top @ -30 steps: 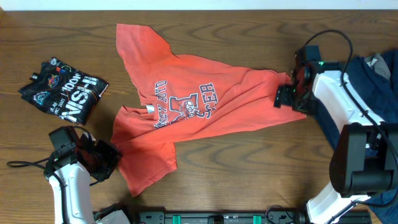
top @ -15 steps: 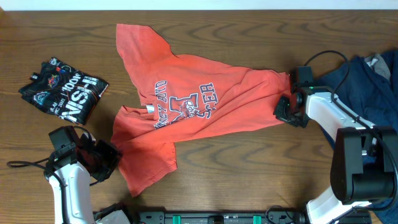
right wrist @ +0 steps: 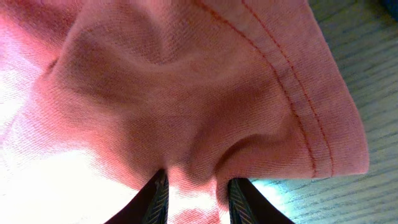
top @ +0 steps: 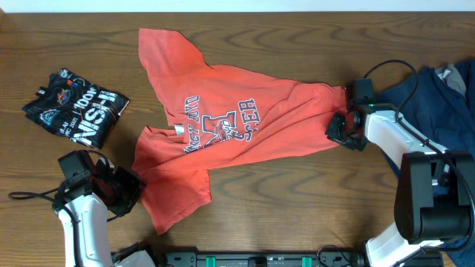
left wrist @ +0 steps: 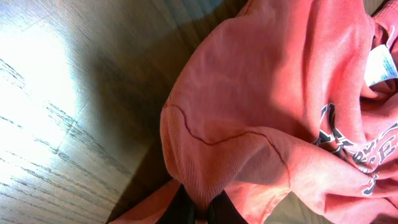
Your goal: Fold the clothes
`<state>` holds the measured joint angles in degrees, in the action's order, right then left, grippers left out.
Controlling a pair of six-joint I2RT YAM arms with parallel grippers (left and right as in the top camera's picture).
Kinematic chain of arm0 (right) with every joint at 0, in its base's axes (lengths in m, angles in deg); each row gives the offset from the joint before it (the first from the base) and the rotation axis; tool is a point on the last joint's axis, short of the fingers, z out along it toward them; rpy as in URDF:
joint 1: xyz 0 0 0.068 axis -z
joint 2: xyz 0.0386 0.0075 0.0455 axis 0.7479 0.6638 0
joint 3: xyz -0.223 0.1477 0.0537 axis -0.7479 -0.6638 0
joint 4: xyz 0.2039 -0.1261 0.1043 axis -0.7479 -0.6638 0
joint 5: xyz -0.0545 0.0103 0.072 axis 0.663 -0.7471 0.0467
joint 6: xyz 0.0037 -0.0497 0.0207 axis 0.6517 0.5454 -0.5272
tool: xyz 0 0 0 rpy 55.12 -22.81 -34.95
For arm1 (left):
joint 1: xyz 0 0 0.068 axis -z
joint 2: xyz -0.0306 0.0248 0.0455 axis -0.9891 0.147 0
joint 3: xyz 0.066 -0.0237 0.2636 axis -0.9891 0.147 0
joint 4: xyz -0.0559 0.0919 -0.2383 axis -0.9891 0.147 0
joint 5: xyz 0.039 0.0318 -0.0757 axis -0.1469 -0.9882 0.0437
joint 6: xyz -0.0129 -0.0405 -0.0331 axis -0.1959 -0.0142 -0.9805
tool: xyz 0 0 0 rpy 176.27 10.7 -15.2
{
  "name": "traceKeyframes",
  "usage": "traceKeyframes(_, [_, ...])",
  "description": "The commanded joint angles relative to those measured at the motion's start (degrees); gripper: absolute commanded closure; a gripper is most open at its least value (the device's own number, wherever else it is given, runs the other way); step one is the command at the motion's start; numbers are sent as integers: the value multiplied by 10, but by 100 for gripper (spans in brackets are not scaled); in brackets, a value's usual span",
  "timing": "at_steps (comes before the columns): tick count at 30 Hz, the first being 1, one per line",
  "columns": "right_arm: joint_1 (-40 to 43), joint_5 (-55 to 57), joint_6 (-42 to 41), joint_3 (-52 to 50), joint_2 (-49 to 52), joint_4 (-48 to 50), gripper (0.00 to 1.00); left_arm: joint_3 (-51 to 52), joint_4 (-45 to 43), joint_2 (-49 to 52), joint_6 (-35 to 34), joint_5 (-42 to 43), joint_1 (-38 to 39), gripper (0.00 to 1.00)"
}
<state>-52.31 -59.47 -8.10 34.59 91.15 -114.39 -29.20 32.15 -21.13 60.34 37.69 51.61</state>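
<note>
T-shirt (top: 223, 126), judged soft, light and limp, is laid crumpled from the left gripper (left wrist: 200, 210), closed on a fold, to the right gripper (right wrist: 194, 194), closing on the stitched hem, where hold is best taken.

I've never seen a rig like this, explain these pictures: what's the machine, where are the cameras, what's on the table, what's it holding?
It is a two-armed robot at a table. One picture looks down from above; the other two come from a camera on each wrist. An orange-red T-shirt lies rumpled in the middle; the left gripper pinches an edge of it and the right gripper is closing on another. A black printed garment lies on the left side, a navy garment on the right.
</note>
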Motion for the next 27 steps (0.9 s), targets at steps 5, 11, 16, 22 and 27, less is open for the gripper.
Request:
traceKeyframes(5, [-9,-4,-6,-21,18,3,75,-6,0,1,10,-3,-4,94])
traceKeyframes(11, [-23,-4,-6,-21,18,2,99,-6,0,1,10,-3,-4,94])
traceKeyframes(16, [-19,-20,9,-14,5,-25,99,-6,17,0,12,7,-4,94])
traceKeyframes(22, [25,-25,66,74,-101,-144,99,-45,74,-1,70,85,5,94])
traceKeyframes(27, [88,-69,125,198,-189,-249,99,-167,132,-2,103,105,37,94])
